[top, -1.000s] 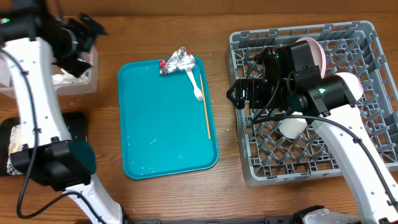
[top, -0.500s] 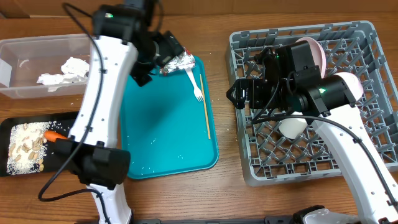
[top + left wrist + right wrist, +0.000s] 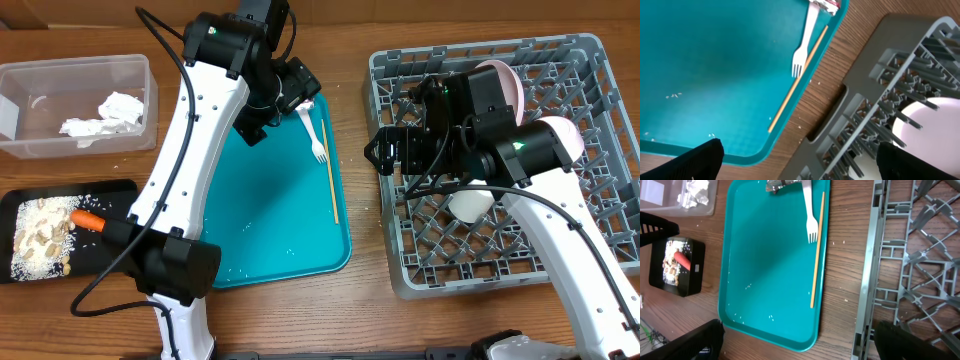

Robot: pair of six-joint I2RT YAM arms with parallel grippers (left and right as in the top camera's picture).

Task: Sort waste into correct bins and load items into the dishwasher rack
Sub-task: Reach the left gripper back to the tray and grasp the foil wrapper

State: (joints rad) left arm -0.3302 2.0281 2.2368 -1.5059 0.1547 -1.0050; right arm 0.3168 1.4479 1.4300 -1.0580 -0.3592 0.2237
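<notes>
A large square grey plastic dishwasher rack sat on the right of the wooden counter, with a round white plate standing among its pegs. Left of it lay a flat teal serving tray. Further left were a clear plastic tub holding crumpled white napkins and, nearer, a shallow black tray with beige food bits and an orange carrot.

The left pincer hung over the teal tray's far right part, spread wide and empty. A crinkled red-and-silver foil wrapper lay at that tray's far edge, just ahead of the left pincer in its wrist view, at the handle end of a white plastic fork. The fork's long axis ran far to near, tines nearest, beside a thin yellow stick.

The right pincer, also wide and empty, hovered by the rack's left rim. The left arm was closer, so the wrapper looked like its likely pick.
</notes>
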